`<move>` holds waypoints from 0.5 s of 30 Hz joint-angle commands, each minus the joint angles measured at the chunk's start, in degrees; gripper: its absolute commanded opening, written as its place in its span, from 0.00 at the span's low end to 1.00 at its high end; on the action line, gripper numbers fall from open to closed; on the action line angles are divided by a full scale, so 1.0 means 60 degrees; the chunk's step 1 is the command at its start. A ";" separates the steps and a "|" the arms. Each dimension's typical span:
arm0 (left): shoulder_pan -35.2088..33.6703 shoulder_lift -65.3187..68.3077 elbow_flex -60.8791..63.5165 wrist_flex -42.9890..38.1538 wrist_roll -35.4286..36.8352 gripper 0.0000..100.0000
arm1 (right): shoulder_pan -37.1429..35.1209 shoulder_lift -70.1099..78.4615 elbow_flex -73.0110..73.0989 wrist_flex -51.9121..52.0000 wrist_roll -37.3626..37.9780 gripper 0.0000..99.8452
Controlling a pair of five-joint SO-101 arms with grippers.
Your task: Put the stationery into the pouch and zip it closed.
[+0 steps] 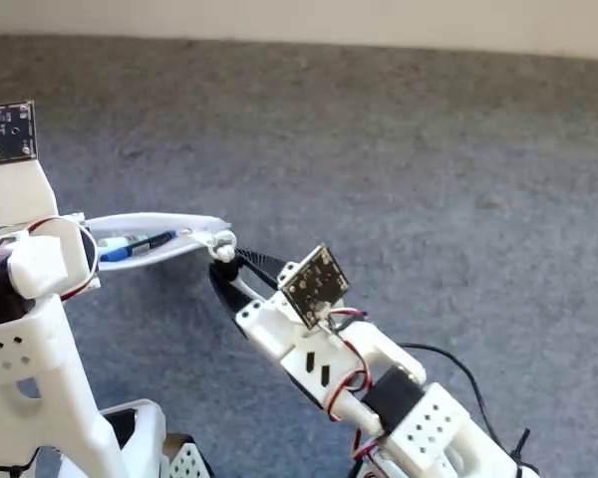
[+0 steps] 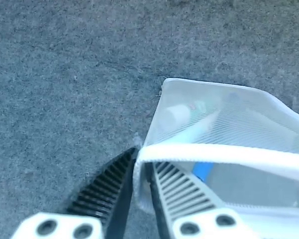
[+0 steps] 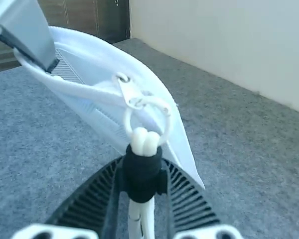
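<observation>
Now the mesh pouch (image 1: 184,237) is held stretched between the two arms, pens (image 1: 140,244) inside, its long axis running from one gripper to the other; the left gripper (image 2: 142,167) is clamped narrow on the pouch's end seam; the right gripper (image 3: 142,167) pinches the zip-pull cord (image 3: 143,142) at the opposite end, just beyond the slider (image 3: 123,82); closing likely means drawing along that axis, though how far the zip is shut I cannot tell.
</observation>
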 commanded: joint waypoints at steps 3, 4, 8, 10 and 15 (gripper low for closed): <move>0.0139 0.0168 0.0183 -0.0044 -0.0088 0.01 | 0.0095 -0.1165 -0.1341 0.2777 0.0117 0.01; 0.0154 0.0168 0.0168 -0.0044 -0.0088 0.01 | 0.0081 -0.1179 -0.1473 0.3187 0.0205 0.01; 0.0154 0.0154 0.0125 0.0000 -0.0059 0.09 | -0.0447 -0.1179 -0.1795 0.4549 0.1407 0.01; 0.0154 0.0154 0.0081 -0.0029 -0.0044 0.15 | -0.0755 -0.1194 -0.1795 0.5194 0.1729 0.01; 0.0198 0.0110 -0.1004 0.0015 -0.0015 0.21 | -0.1297 -0.1223 -0.1795 0.6293 0.2388 0.01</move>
